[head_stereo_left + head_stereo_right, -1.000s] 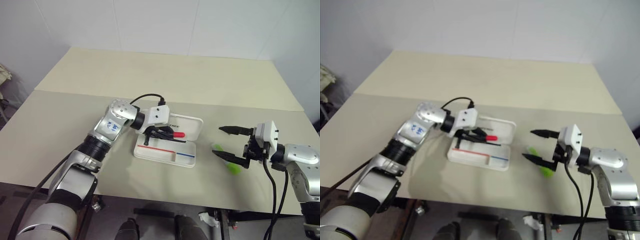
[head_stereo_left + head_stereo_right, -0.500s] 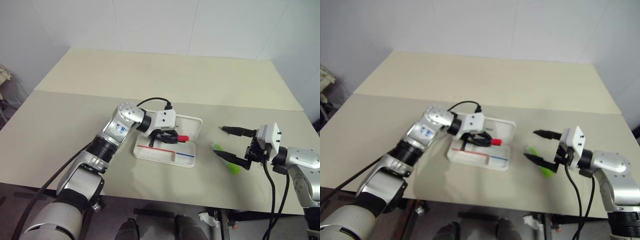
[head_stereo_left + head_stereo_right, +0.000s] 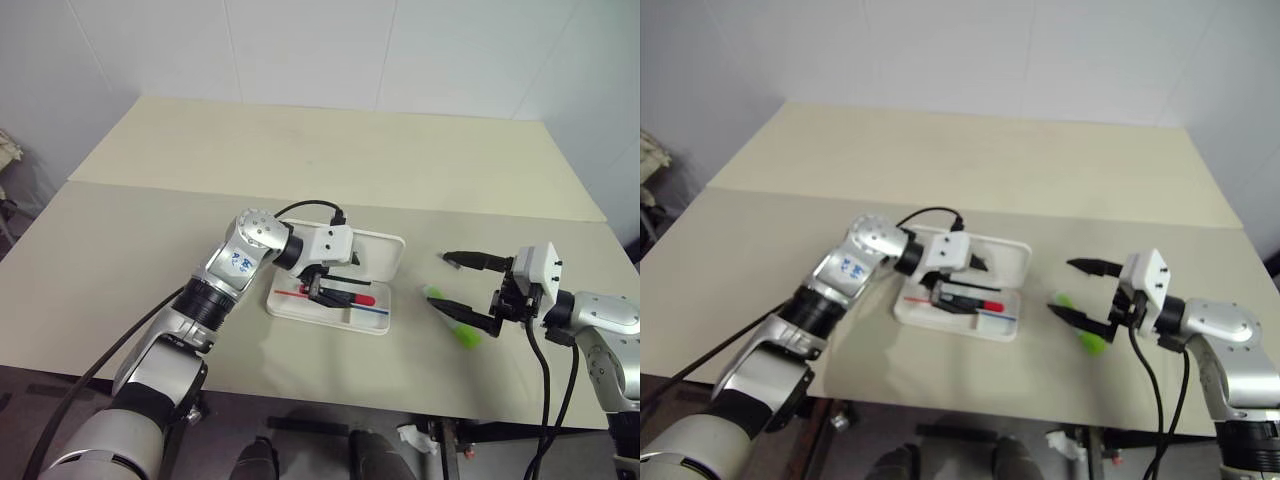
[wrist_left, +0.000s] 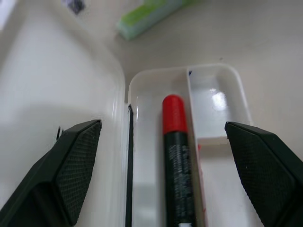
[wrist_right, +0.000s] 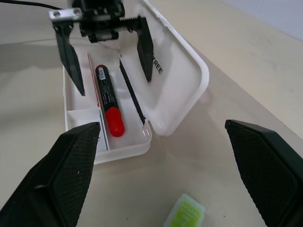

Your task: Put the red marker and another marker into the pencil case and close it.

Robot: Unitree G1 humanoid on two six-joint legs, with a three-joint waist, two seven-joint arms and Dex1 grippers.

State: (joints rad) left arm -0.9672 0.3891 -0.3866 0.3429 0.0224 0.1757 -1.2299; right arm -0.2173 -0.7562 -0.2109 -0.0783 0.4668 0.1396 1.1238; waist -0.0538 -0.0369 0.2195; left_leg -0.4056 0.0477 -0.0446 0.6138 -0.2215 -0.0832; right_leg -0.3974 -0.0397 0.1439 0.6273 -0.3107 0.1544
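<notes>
**Red marker in the case, green one not yet in**

At left centre of the head view: left end effector [image 3: 335, 288] poised over the pencil case [image 3: 385, 262], fingers spread wide, clamped on nothing. Just beneath, the red marker [image 3: 348, 297] lying loose in the long tray of the case, parallel to the red and blue stripe, red cap toward the right of the frame. Lid propped open at a tilt behind the tray, logo side up.

Further right, clear of the case, the light green marker [image 3: 452, 322] resting on the bench, lying partly under the lower finger of the right end effector [image 3: 462, 283]. Fingers of that end effector also wide apart, nothing between them; whether the lower finger touches the green marker, impossible to say.

Judged progress: first marker placed, second not yet gripped, lid open.

Risks from here: left fingers straddling the tray, so a careless pull-out likely to catch the tray wall or lid edge and drag the light case across the bench. Green marker short and round, liable to roll away if nudged by one finger before both close. Lid closing later likely to jam if either marker lies askew across the divider.
</notes>
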